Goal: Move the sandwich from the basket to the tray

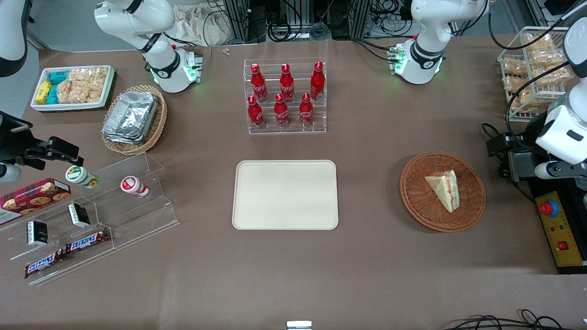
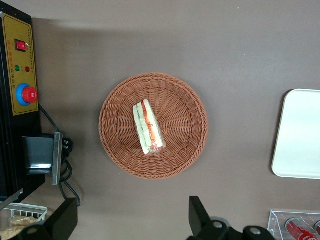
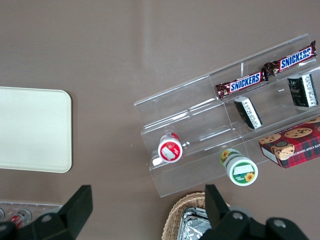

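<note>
The sandwich (image 1: 444, 188), a pale wedge with red and green filling along its edge, lies in the round reddish-brown basket (image 1: 412, 192) toward the working arm's end of the table. The cream tray (image 1: 285, 195) lies flat at the table's middle with nothing on it. From the left wrist view I look straight down on the sandwich (image 2: 147, 129) in the basket (image 2: 115, 125), with an edge of the tray (image 2: 300, 135) showing. My gripper (image 2: 134, 200) hangs high above bare table just outside the basket's rim, on the side farther from the front camera. It is wide open and holds nothing.
A yellow control box (image 1: 557, 229) with a red button, and a black unit with cables (image 2: 40, 155), sit beside the basket at the table's end. A rack of red bottles (image 1: 286, 96) stands farther back than the tray. A wire rack of snack bags (image 1: 532, 68) is at the back corner.
</note>
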Action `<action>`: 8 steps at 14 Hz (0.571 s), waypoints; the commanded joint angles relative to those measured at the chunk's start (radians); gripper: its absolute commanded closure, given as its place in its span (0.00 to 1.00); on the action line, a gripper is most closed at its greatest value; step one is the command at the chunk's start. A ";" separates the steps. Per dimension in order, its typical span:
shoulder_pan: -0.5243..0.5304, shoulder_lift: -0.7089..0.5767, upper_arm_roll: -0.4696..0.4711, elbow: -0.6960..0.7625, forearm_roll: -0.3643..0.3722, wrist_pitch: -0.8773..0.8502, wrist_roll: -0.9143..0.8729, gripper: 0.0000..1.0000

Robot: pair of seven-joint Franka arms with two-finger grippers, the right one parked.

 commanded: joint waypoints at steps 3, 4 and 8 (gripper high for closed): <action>0.005 0.020 -0.009 0.028 -0.002 0.010 -0.013 0.00; 0.005 0.021 -0.009 0.029 -0.004 0.010 -0.017 0.00; 0.004 0.049 -0.009 0.000 -0.005 0.016 -0.197 0.00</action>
